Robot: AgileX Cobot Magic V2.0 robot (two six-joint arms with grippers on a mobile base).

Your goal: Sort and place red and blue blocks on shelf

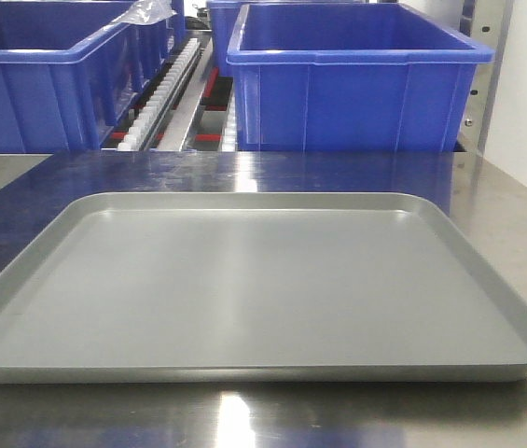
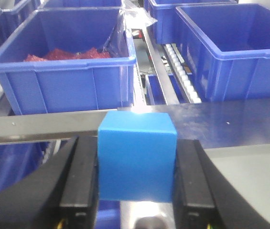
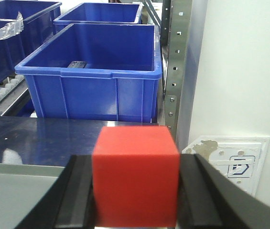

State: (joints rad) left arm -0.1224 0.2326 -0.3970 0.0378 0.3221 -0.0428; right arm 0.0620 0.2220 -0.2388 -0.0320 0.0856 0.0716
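In the left wrist view a mid-blue block [image 2: 137, 164] sits squeezed between two black fingers [image 2: 80, 176]; my left gripper [image 2: 136, 143] is shut on it. It hangs just in front of the shelf [image 2: 39, 125], whose steel front rail carries two small screws. The right wrist view shows a bright red block [image 3: 135, 179] clamped the same way, with my right gripper [image 3: 135, 162] shut on it, above the steel surface and facing a blue bin [image 3: 96, 71]. Neither gripper nor block appears in the front view.
A shallow grey tray [image 1: 244, 280] lies on the steel table [image 1: 515, 219]. On the shelf behind stand large blue bins [image 1: 356, 84]; the left bin [image 2: 63, 62] holds red items. Roller tracks [image 2: 185, 76] run between bins. A rack upright [image 3: 173, 62] and white panel [image 3: 232, 164] stand at right.
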